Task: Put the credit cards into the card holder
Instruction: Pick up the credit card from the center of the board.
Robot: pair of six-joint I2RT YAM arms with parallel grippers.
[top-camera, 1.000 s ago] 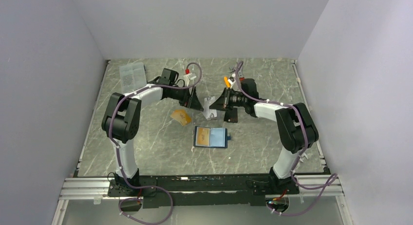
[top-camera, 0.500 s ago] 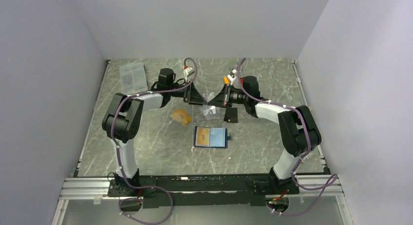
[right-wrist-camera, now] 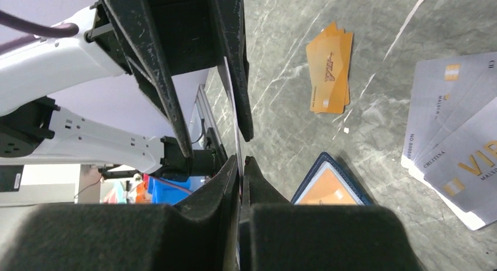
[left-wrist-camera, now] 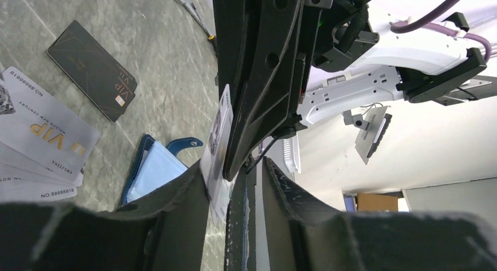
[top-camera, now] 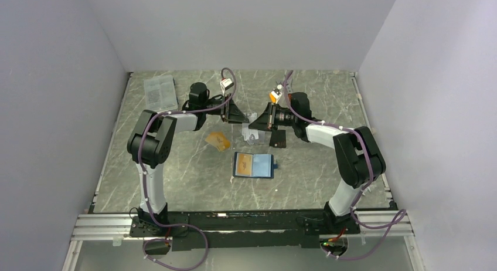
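Pale lavender-grey walls point(top-camera: 246, 24) close in three sides, bare and evenly lit. The table point(top-camera: 176, 183) is grey-green marble-look with white veins. An aluminium rail point(top-camera: 246, 227) runs along the near edge, where both bases are bolted on.

The left arm point(top-camera: 153, 143) and right arm point(top-camera: 351, 151) both reach in over the far middle of the table. Their wrists face each other and the claws meet tip to tip above the surface.

A clear compartment box point(top-camera: 160, 90) sits by the far left corner, well apart from everything else.

The card holder point(top-camera: 254, 165) lies open and flat near the table centre, on the near side of the claws. An orange-gold card point(top-camera: 244, 163) is on its left half, light blue lining shows on the right half, and the snap tab sticks out to the right.

The silver VIP cards point(right-wrist-camera: 457, 130) are fanned on the table roughly beneath the claws, just beyond the holder. The orange cards point(top-camera: 218, 141) are a small stack to the left of that fan, apart from the holder. The black card point(top-camera: 278, 138) lies flat on the table to the right of the fan.

One held silver card point(left-wrist-camera: 215, 143) is up in the air on edge. The right gripper point(right-wrist-camera: 241, 161) is pressed together, pinching it. The left gripper point(left-wrist-camera: 234, 168) is partly spread, one finger on either side of that card and of the right fingertip, with a gap showing. The card lies close against one left finger, but I can't tell if it touches.
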